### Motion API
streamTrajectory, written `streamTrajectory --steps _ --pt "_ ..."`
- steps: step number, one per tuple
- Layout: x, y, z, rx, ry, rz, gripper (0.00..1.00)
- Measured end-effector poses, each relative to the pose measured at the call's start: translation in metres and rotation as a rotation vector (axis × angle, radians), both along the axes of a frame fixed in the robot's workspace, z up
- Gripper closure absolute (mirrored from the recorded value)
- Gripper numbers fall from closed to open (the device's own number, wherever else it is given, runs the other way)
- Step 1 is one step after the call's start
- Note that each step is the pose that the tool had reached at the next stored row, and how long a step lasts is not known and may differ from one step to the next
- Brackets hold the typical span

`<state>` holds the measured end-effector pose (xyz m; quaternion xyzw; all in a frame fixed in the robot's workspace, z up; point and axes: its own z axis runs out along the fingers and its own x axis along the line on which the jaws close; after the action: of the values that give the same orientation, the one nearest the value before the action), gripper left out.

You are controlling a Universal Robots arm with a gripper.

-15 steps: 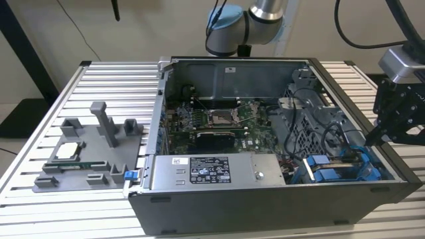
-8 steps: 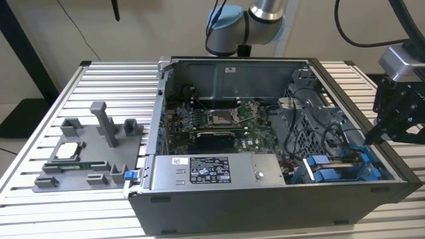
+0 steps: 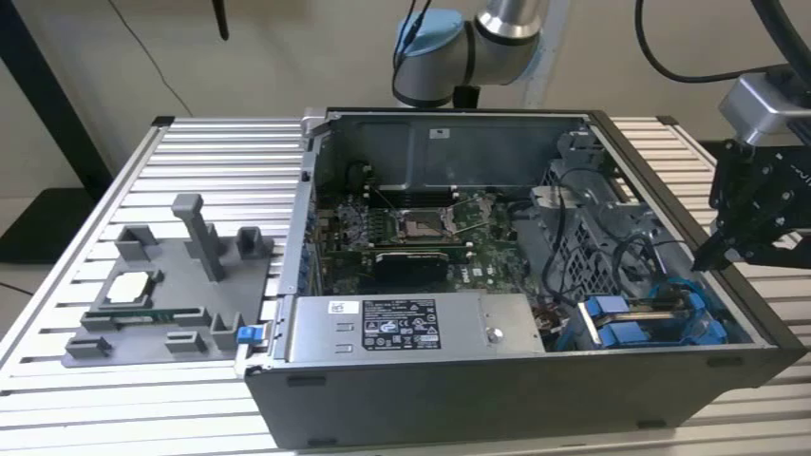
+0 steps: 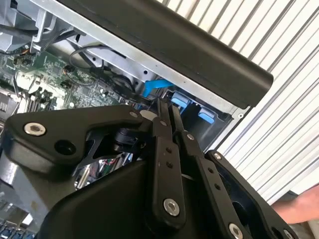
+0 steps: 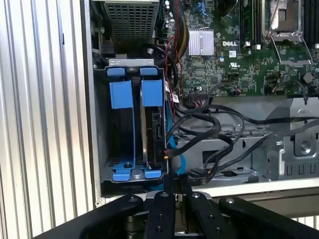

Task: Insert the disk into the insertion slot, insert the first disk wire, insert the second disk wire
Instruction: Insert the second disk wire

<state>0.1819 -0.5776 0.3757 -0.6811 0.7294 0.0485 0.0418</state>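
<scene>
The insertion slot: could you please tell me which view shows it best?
First wrist view: it looks straight into the insertion slot. The exterior view shows it slantwise; the second wrist view catches its blue tabs.

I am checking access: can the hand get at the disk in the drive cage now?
Probably yes: nothing covers the disk, and the hand hangs near it, though black cables lie close beside it.

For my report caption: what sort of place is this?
Probably a robotics test bench: an open computer case on a slotted aluminium table, a grey parts fixture beside it, a robot arm above.
</scene>
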Motion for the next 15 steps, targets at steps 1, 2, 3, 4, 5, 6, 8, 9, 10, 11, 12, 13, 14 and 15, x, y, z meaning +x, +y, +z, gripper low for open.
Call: streamTrajectory --steps 1,2,3,4,5,6,8,9,10,11,12,13,14,15 --pt "-0.001 0.0003 0.0008 0.0000 -0.0002 0.000 1.00" --pt "-0.002 0.0009 0.0019 -0.0001 -0.0004 0.000 1.00" --pt "-0.003 0.0014 0.0032 -0.0001 -0.0005 0.000 1.00" --pt "-0.003 0.0019 0.0046 -0.0002 -0.0007 0.000 1.00" --pt "-0.004 0.0024 0.0063 0.0000 -0.0008 0.000 1.00" --pt "-0.005 0.0029 0.0081 0.0000 -0.0010 0.000 1.00" --pt "-0.007 0.0039 0.0136 0.0000 -0.0013 0.000 1.00" --pt "-0.008 0.0042 0.0155 0.0000 -0.0015 0.000 1.00" --pt "-0.008 0.0045 0.0174 -0.0001 -0.0016 0.000 1.00" --pt "-0.009 0.0048 0.0194 0.0000 -0.0018 0.000 1.00" --pt "-0.010 0.0051 0.0215 -0.0001 -0.0019 0.000 1.00" --pt "-0.011 0.0054 0.0236 0.0000 -0.0021 0.000 1.00" --pt "-0.011 0.0056 0.0256 0.0000 -0.0022 0.000 1.00" --pt "-0.012 0.0059 0.0279 0.0000 -0.0024 0.000 1.00"
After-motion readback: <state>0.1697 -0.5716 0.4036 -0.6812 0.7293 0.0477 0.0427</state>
